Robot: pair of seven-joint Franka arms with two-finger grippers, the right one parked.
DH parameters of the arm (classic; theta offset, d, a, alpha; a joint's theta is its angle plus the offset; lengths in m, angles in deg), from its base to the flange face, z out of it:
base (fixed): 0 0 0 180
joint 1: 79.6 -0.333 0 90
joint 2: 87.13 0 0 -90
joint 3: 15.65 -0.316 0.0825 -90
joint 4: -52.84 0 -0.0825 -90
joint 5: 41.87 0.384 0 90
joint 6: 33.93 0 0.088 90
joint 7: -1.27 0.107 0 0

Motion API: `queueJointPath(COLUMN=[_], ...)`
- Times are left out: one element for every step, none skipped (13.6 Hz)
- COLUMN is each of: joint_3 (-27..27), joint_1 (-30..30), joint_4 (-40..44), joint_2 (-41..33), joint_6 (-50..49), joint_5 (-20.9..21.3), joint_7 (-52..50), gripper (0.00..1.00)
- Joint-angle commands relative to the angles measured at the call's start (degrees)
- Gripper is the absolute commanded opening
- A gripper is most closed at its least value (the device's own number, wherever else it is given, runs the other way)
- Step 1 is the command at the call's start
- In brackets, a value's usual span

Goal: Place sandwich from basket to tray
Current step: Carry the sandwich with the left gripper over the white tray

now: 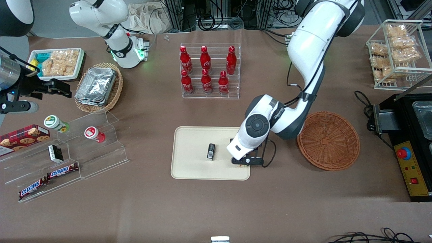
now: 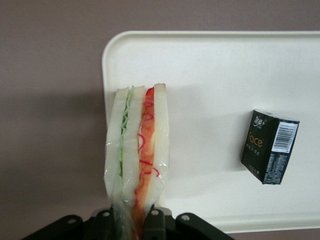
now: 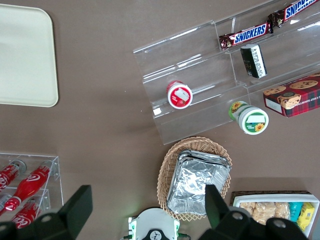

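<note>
While the gripper hangs over the edge of the cream tray nearest the working arm, its fingers are closed on the wrapped sandwich, which stands on edge, partly over the tray's rim and partly over the brown table. On the tray lies a small black box printed "face" with a barcode. The round wicker basket sits beside the tray toward the working arm's end, while Snickers bars and red Coca-Cola bottles stand elsewhere.
</note>
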Motion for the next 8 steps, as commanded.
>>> queueJointPath(joint_3=[-0.81,-0.81,-0.81,-0.81,-0.81,-0.81,-0.81,-0.81], joint_1=[0.8,0.8,0.8,0.8,0.72,0.8,0.54,0.45], joint_4=[2.25,2.25,2.25,2.25,2.34,2.34,2.34,2.16], joint_2=[3.6,4.39,4.66,4.66,4.31,3.7,2.91,1.6], joint_6=[3.42,4.04,4.05,4.05,4.05,3.96,3.96,3.35], joint_5=[4.27,4.64,4.56,4.47,4.21,4.29,3.86,3.76], joint_7=[-0.38,-0.38,-0.38,-0.82,-0.91,-0.91,-0.91,-1.17], gripper=[0.0,0.0,0.04,0.2,0.68,0.99,1.0,1.0])
